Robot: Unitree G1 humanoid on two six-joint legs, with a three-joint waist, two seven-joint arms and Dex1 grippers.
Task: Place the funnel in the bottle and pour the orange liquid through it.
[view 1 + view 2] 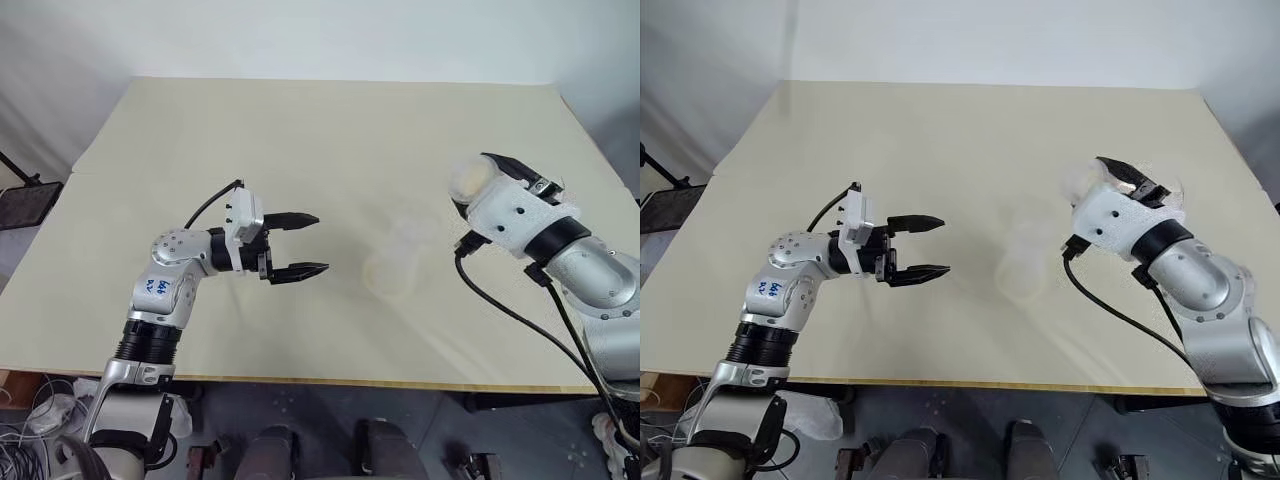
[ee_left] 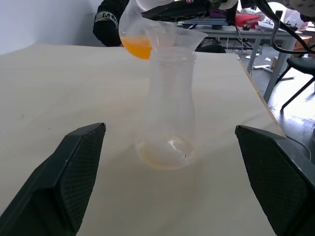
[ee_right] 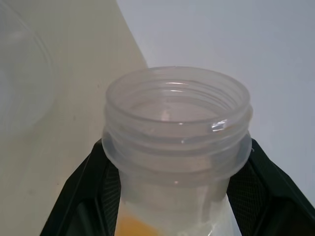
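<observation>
1. Big tan table (image 1: 300,140) with a white wall behind it
2. Near the table's middle stands the bottle (image 2: 167,113), clear like glass, with a wide round bottom and a thin neck
3. On the bottle's neck sits the funnel (image 2: 174,38), clear and hard to see
4. The left gripper (image 1: 300,245) is beside the bottle, not touching, fingers wide apart
5. The right gripper (image 1: 1130,180) squeezes a second flask (image 3: 177,128), held off to the side of the funnel, with the orange liquid (image 2: 137,46) inside

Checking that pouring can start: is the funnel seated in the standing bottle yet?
Yes. The funnel sits in the neck of the upright bottle; the orange liquid hangs in a tilted flask behind it.
</observation>
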